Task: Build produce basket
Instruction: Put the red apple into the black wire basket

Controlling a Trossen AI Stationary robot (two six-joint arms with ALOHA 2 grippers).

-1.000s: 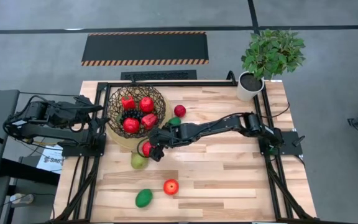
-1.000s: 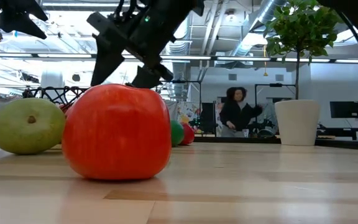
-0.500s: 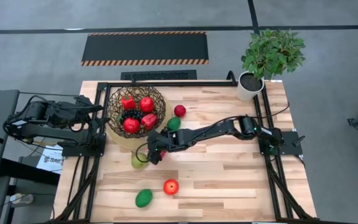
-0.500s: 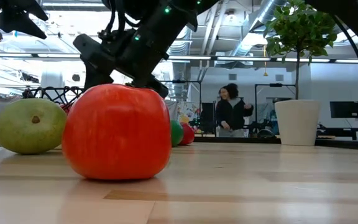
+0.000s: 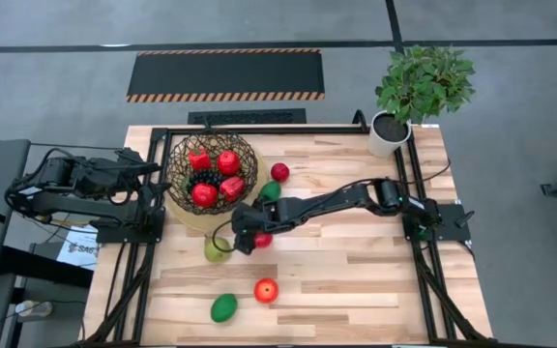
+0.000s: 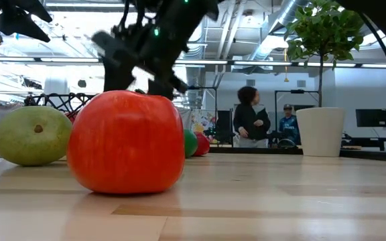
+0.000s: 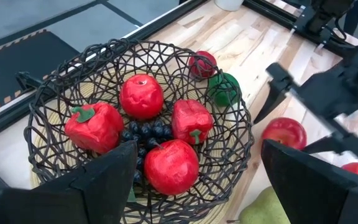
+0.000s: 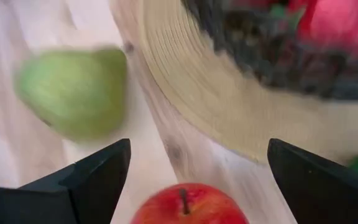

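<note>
The dark woven basket (image 5: 213, 174) on its tan base holds red peppers, red apples and dark grapes (image 7: 143, 130). My right gripper (image 5: 235, 237) is open, just near of the basket, above the table. A red apple (image 8: 188, 205) lies on the table between its fingers without touching them; it also shows in the high view (image 5: 262, 239). A yellow-green pear (image 5: 216, 249) lies beside it. My left gripper (image 5: 148, 169) waits open at the basket's left. A green oval (image 5: 271, 191) and a red apple (image 5: 279, 172) lie right of the basket.
A red apple (image 5: 266, 290) and a green oval (image 5: 223, 307) lie near the table's near edge. A potted plant (image 5: 395, 126) stands at the far right corner. A black frame (image 5: 259, 129) runs around the work area. People stand in the room behind (image 6: 250, 120).
My right gripper has dipped toward the pear, staying open. The red apple at it now lies a little farther toward the table's right edge, away from the basket's near rim. The pear has stayed in place.
</note>
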